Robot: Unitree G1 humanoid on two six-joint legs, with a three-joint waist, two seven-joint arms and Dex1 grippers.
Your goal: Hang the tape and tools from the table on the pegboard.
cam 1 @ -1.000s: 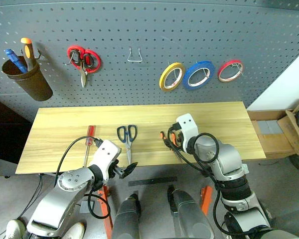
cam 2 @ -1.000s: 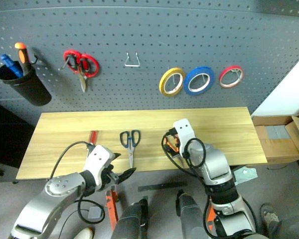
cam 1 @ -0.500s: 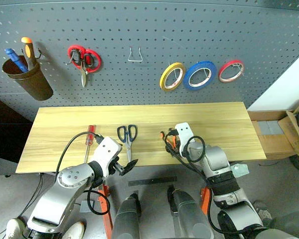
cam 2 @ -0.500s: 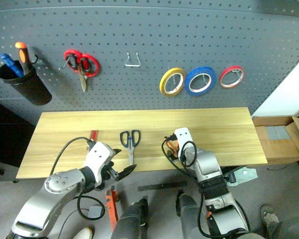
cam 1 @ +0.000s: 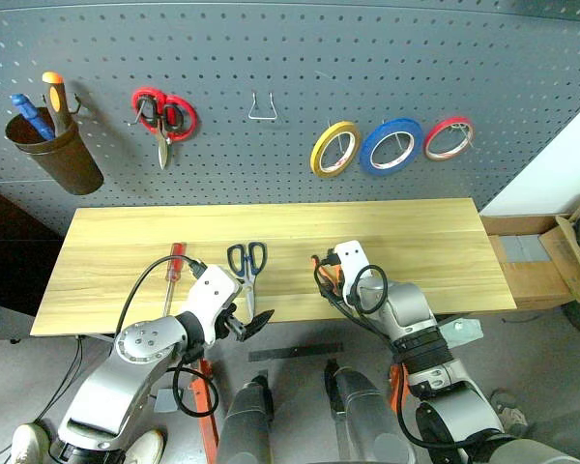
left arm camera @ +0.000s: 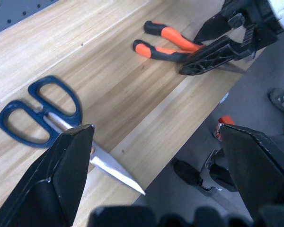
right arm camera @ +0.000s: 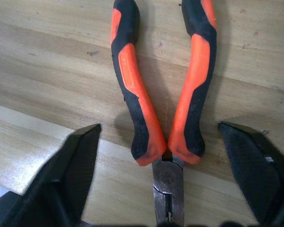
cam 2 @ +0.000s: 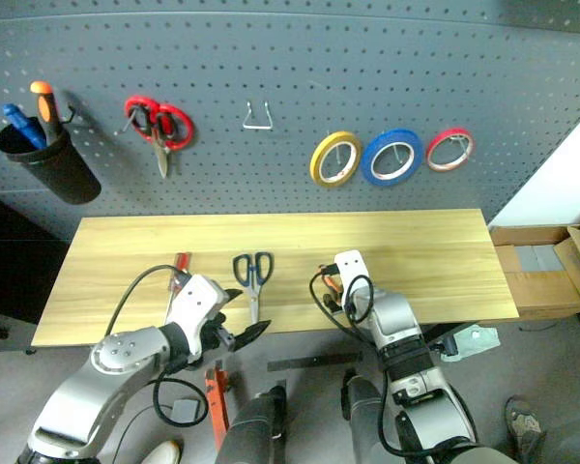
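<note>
The right gripper (right arm camera: 168, 156) is seen with its two black fingers standing apart, one on each side of the orange-and-black-handled pliers (right arm camera: 163, 90), which lie flat on the long table of light yellowish wood planks (cam 1: 126, 246) close to its near edge. No contact between fingers and handles is visible, so the pliers are judged not yet gripped. The handles are splayed toward the wall and the steel nose points toward the robot, between the fingers.

For a sound pick, the grip should be taken where the two handles converge near the pivot, so that both are pressed together and the tool cannot swing. The fingers should be lowered until their tips reach the wood before closing, since the tool lies flat. A grip left low on the handles would keep their far ends free for a hook.

The left gripper (left arm camera: 156, 165) is held wide open and empty above the near edge of the table, over the blade tip of the dark blue-handled steel scissors (left arm camera: 47, 123). The slim red-handled screwdriver (cam 1: 174, 266) lies further to the left on the table.

On the large dark grey perforated pegboard (cam 1: 271, 48), the thin blue ring of tape (cam 1: 391, 145) already hangs between a yellow roll (cam 1: 333, 148) and a red roll (cam 1: 449, 137). A bare metal hook (cam 1: 262, 108) stands free beside the red-handled scissors (cam 1: 162, 118); a likely destination.
</note>
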